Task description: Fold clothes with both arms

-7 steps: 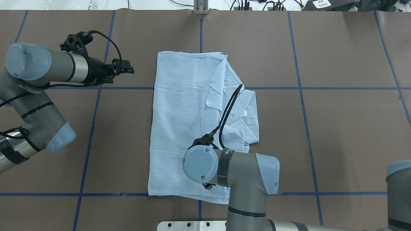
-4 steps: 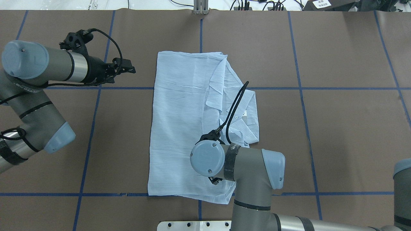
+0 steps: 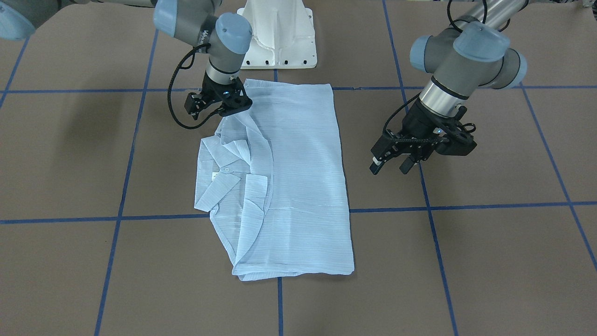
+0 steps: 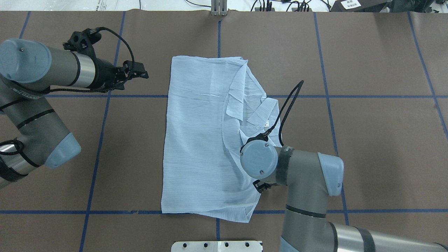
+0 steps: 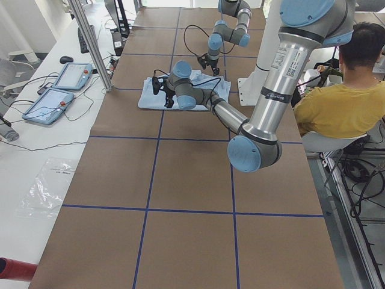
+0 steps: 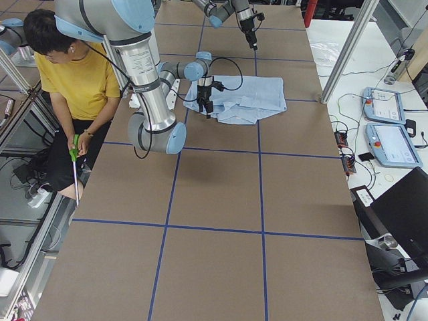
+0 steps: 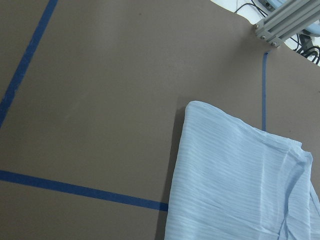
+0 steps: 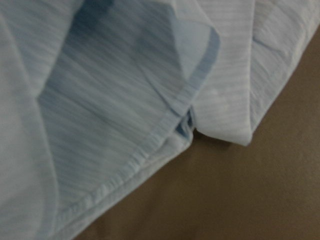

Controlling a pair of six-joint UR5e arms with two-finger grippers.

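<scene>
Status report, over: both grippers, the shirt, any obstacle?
Left gripper open, hovering beside shirt. Right gripper low at shirt's robot-side corner, open. Shirt flat, partly folded. No obstacle seen.

Your overhead camera sits above the table and looks down on it. The front-facing one looks steeply down from across it, so both share the shirt [image 4: 196, 140], turned end for end. The two side cameras stand far off at the table's ends, facing along it. The left wrist camera looks past the left gripper [image 3: 390, 167] at the shirt corner ahead of it. The right wrist camera is very close, with blurred hem just below the right gripper [image 3: 219, 106].
</scene>
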